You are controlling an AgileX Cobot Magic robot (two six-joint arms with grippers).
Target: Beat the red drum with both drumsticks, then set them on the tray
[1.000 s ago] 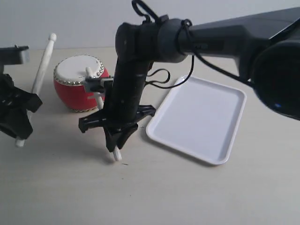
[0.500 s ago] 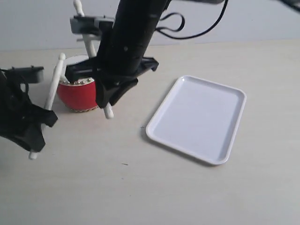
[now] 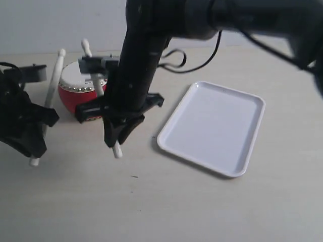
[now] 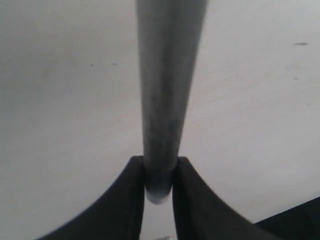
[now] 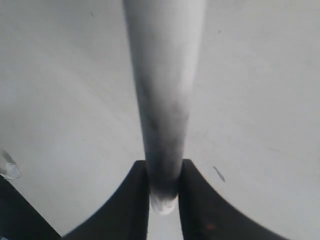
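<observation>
- The red drum (image 3: 70, 96) stood upright on the pale bench (image 3: 151, 212), at about 10 o'clock in the exterior view, its cream skin facing up.
- The white tray (image 3: 212, 126) lay flat on the bench at roughly 4 o'clock from the drum, well apart from it, with nothing on it.
- The left claw (image 4: 159, 169) was clamped on the left drumstick (image 3: 54, 80), a black finger pressed to each side of the shaft near its butt end.
- That claw hung at about 8 o'clock from the drum. Its stick leaned toward 1 o'clock, with the rounded tip just beside the drum's 10 o'clock edge.
- The right claw (image 5: 164, 172) was likewise closed tight around the right drumstick (image 3: 117, 150), gripping it near the butt end.
- The right arm (image 3: 146, 45) reached across the middle of the scene, and its claw hung at 5 o'clock from the drum, between drum and tray.
- The right drumstick slanted toward 11 o'clock, its tip showing above the drum's far rim. Whether either stick touched the skin could not be told.
</observation>
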